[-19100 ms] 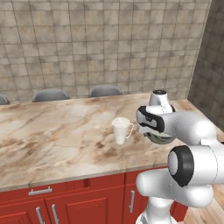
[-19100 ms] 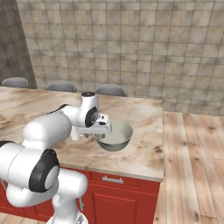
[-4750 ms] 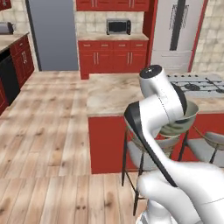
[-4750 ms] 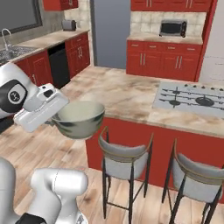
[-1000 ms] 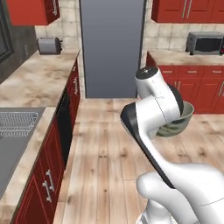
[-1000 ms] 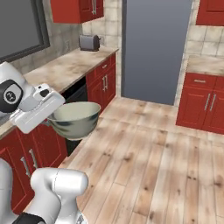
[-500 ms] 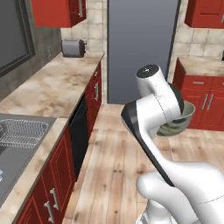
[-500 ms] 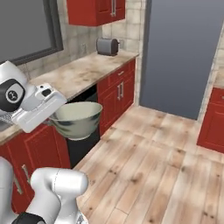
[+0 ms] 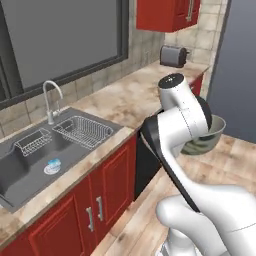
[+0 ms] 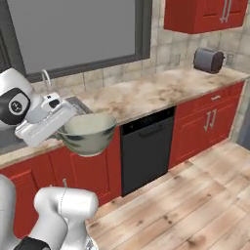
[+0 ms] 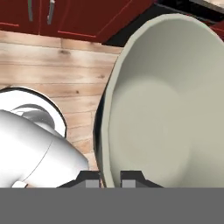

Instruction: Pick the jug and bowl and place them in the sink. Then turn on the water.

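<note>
simulated kitchen with red cabinets, a marble-patterned counter [image 9: 125, 107] and pale wood flooring. at the left of the left base view, the dark grey sink [image 9: 20, 167] is set into the counter, with a chrome faucet [image 9: 51, 100] behind it, wire racks [image 9: 82, 131] inside and a small blue-white drain disc [image 9: 52, 165] on its floor. a toaster [image 9: 173, 55] sits at the upper right, on the counter's far end. the white arm holds the bowl [image 10: 88, 133] in the air over the floor, in front of the cabinets and well apart from the sink. in the hand view the gripper [image 11: 109, 178] at the bottom edge is clamped tight on the bowl's rim, one finger inside and one outside, the cream inside facing the camera.
</note>
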Motion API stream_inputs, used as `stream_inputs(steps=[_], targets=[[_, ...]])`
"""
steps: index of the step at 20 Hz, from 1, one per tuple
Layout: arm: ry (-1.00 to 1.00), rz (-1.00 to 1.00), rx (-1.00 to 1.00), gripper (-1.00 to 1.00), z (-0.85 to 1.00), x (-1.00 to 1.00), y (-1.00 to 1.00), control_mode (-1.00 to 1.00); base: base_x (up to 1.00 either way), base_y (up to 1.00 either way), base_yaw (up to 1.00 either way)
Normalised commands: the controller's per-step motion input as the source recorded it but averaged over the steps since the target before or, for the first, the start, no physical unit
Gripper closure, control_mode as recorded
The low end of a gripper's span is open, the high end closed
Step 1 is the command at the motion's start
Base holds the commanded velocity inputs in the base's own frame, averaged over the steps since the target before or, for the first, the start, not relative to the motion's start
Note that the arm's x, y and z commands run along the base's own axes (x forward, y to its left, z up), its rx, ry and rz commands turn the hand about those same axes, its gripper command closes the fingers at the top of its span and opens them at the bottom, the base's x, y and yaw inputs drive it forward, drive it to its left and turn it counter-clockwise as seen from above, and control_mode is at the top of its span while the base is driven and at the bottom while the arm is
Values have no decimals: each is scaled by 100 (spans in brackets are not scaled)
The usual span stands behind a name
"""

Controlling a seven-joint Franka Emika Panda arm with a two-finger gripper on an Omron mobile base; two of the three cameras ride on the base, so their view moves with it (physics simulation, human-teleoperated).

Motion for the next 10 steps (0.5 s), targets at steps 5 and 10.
stream_inputs(steps=[5,10], targets=[[0,0,0,100,0,0,0,100,24,-9,79],[0,0,0,100,0,0,0,100,15,-12,77]])
